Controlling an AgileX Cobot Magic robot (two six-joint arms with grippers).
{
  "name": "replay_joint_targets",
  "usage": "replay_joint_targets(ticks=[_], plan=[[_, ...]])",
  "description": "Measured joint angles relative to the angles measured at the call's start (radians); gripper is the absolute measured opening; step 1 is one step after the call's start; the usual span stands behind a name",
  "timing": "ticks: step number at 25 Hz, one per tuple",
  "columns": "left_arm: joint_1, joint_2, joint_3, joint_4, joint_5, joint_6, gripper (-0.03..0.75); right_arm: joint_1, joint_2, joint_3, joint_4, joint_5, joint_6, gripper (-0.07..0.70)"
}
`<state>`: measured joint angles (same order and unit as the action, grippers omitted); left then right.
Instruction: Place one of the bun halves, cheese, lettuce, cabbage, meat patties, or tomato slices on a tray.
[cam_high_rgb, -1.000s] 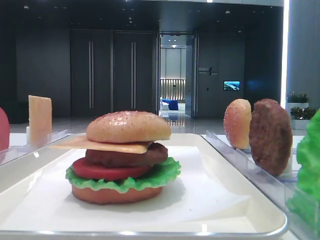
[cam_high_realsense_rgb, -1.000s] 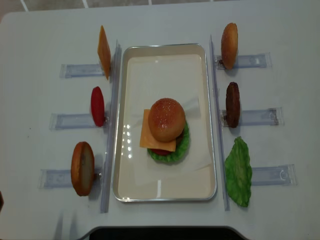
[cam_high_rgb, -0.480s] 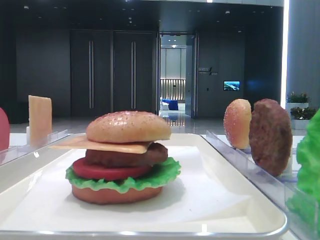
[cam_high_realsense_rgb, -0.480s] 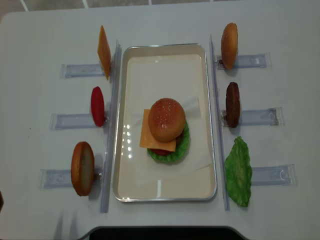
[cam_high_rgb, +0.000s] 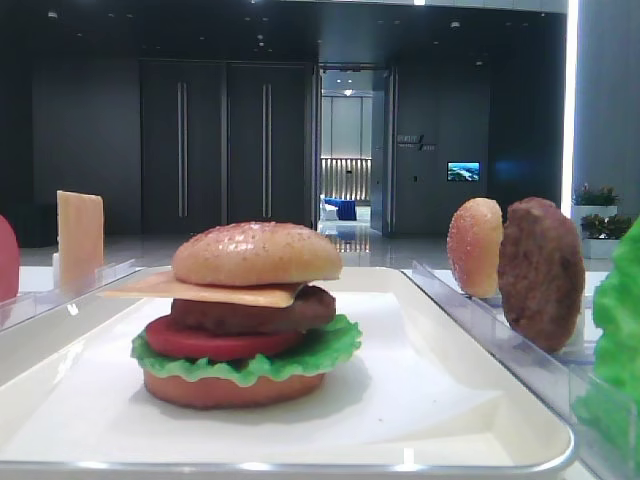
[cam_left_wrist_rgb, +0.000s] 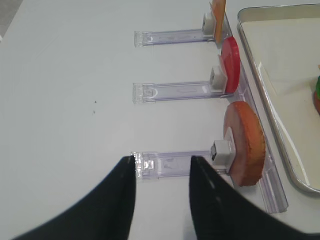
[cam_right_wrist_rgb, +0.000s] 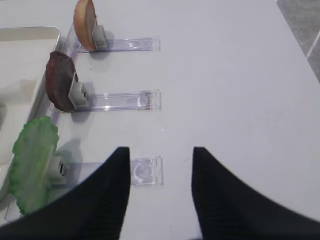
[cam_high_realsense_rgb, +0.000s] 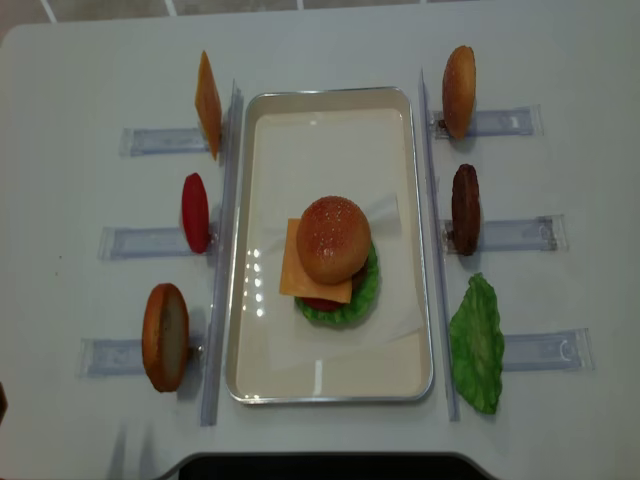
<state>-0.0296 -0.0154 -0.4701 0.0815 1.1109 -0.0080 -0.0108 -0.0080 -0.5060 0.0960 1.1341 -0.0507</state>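
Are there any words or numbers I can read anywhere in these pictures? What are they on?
None can be read.
Wall sign beside the far doorway: pale lettering, too small and blurred to read.
Small screen on the back wall: only a blue picture, no words legible.
Food pieces, tray and clear racks: no labels visible.

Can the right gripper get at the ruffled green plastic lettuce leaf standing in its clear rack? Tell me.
Probably yes. The right gripper is open and empty, and the ruffled green lettuce leaf stands upright just to its left with nothing between them.
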Motion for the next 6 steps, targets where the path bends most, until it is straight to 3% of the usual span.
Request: replay_joint_targets(ticks=[6], plan=[[0.0, 0.0, 0.0, 0.0, 0.0, 0.0, 0.282, 0.0, 0.0, 0.0, 0.0, 0.0, -0.001, 0.286]])
